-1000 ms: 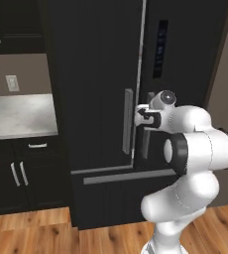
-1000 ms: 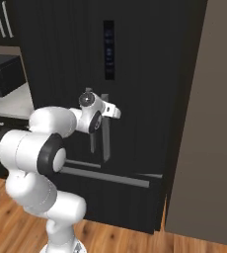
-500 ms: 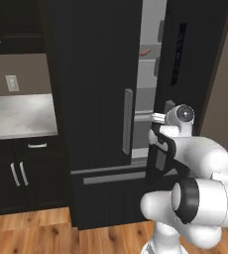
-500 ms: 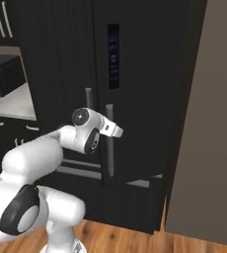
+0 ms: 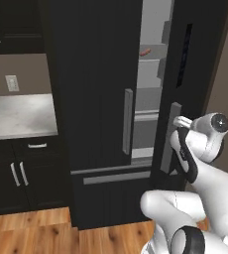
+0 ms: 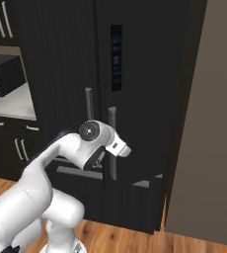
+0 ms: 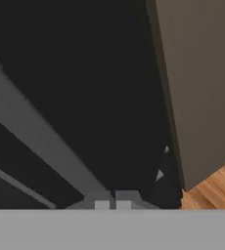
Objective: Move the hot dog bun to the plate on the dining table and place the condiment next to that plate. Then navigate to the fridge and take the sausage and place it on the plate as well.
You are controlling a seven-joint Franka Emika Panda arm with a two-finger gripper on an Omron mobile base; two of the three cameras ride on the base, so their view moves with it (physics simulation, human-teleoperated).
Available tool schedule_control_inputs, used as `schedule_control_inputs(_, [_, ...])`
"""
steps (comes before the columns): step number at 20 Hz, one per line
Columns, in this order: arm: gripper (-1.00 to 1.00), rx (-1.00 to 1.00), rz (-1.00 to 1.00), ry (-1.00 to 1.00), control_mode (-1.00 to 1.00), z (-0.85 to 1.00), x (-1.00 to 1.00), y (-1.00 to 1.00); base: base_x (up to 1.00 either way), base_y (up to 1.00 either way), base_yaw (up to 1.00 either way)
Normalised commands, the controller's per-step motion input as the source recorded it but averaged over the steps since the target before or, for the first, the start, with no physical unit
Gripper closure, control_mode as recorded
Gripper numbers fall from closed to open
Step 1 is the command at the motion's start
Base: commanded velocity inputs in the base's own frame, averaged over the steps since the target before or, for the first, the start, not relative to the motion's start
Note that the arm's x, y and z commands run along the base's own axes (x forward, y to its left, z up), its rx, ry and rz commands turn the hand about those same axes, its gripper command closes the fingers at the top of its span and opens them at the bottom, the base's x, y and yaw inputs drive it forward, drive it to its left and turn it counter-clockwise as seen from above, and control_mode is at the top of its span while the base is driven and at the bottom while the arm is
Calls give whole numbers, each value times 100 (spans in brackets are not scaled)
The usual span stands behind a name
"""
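Observation:
The tall black fridge (image 5: 96, 99) fills the left base view, its right door (image 5: 198, 59) swung partly open. Through the gap the light grey inside shows, with the slim reddish sausage (image 5: 144, 51) on an upper shelf. My gripper (image 5: 179, 121) is shut, its tips together against the right door's grey handle (image 5: 166, 149). In the right base view the gripper (image 6: 124, 149) sits beside that handle (image 6: 112, 165). The hand view shows the handle (image 7: 36, 132) running diagonally down to my closed fingertips (image 7: 112, 205). The bun, plate, condiment and dining table are out of view.
Left of the fridge there is a marble counter (image 5: 17, 116) over black cabinets (image 5: 17, 173). A dark microwave (image 6: 2, 74) stands on it. A brown wall panel (image 6: 214, 123) flanks the fridge's right side. Wooden floor (image 5: 36, 228) lies below.
The right fridge door has swung open from shut, drawn by my hand on its handle. The arm has moved right and back toward the base, and the fridge's inside now shows.

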Motion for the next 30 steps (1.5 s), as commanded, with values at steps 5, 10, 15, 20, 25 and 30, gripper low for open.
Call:
schedule_control_inputs(5, [-100,7,-6,3,-100,2,-25,-17,0,0,0])
schedule_control_inputs(10, [-100,-20,0,-4,-100,17,-29,42,0,0,0])
schedule_control_inputs(15, [-100,-32,8,-1,-100,60,-5,70,0,0,0])
schedule_control_inputs(20, [-100,-34,14,0,-100,73,0,73,0,0,0])
schedule_control_inputs(25, [-100,-34,14,0,-100,92,2,56,0,0,0])
schedule_control_inputs(30, [-100,-29,11,0,-100,97,16,29,0,0,0])
